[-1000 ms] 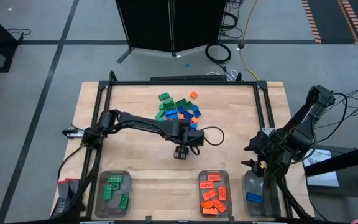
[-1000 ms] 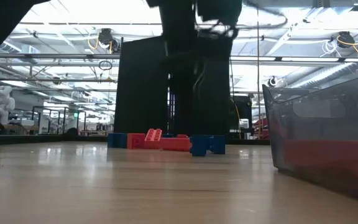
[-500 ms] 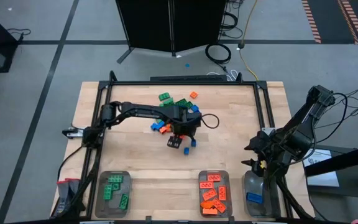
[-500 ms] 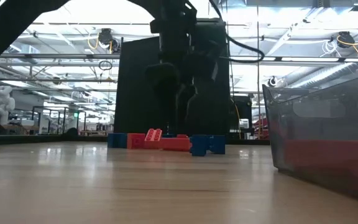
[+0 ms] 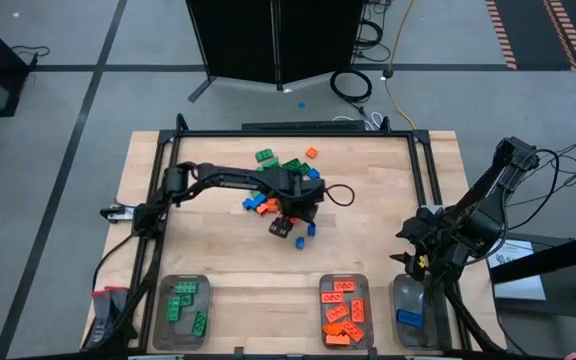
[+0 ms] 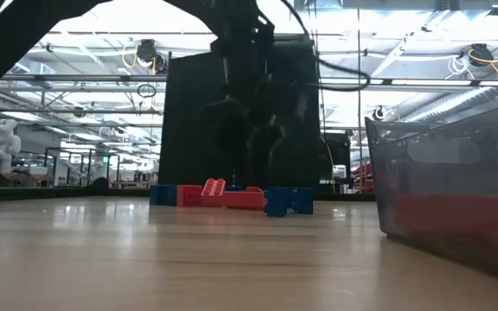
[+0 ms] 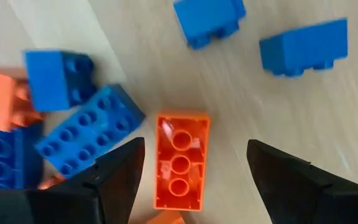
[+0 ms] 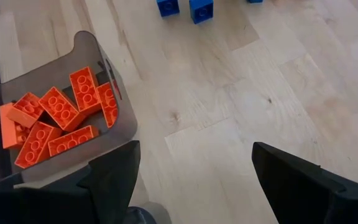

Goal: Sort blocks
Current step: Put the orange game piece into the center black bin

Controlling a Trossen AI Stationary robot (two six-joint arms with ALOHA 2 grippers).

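1. Wooden surface (image 5: 218,260) carries a loose pile of blocks (image 5: 286,172); 3 clear trays (image 5: 182,310) line the near edge, well apart from the pile.
2. Left pincer (image 7: 188,177) hangs over the pile's near side, fingers spread wide and empty, straddling an orange block (image 7: 180,160).
3. Right pincer (image 8: 194,168) waits open beside the orange tray (image 8: 55,118).
4. Risk: a blue block (image 7: 86,134) just beside the orange one could snag a closing finger.
5. Bare wood between pile and trays leaves free room.

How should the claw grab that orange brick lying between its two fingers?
Come straight down on the orange brick and pinch its two long sides. It lies flat, hollow side up, lengthwise between the open left claw, with bare wood on both sides. The blue brick sits close, so stay centred.
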